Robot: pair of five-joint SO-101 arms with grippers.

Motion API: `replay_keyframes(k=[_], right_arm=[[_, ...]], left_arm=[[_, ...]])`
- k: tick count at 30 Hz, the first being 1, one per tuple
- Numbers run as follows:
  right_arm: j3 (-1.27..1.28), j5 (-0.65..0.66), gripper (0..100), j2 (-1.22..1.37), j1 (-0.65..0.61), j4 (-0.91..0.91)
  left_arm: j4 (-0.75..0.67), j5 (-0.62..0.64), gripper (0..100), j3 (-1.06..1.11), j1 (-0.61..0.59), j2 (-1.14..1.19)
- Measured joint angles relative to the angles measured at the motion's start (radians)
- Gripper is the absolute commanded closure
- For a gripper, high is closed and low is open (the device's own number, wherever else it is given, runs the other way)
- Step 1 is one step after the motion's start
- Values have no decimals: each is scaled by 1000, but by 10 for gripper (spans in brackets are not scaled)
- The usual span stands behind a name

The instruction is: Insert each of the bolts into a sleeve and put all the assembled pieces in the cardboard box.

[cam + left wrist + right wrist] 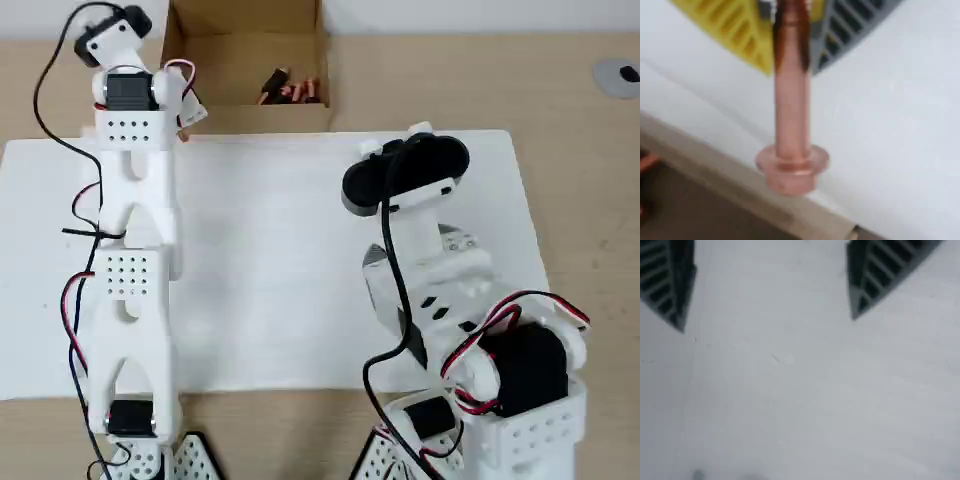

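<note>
Left wrist view: slender copper-coloured flanged piece (791,125) in clenched left pincer (791,70); right pincer (767,322) agape.

Cardboard box (225,70) behind mat (270,280) — assembled pieces (292,90) inside, toward right wall.

Between the ribbed plastic fingers (740,30) (one yellow, one grey) the coppery piece (792,125) looked like smooth metal with a dull sheen; beyond their tips the white sheet (900,125) was matt.
</note>
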Motion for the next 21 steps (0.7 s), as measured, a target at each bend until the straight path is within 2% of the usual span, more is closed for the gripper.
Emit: replay_keyframes(k=[8,12,17,21], right_arm=[[0,0,745,0,0,0],[0,0,745,0,0,0],[0,0,745,0,0,-5],[0,0,745,0,0,-44]], left_arm=[[0,-109,997,-2,-2,-83],[0,-219,997,35,-2,-110],[0,-374,998,275,-9,-198],[0,-428,996,574,-17,-344]])
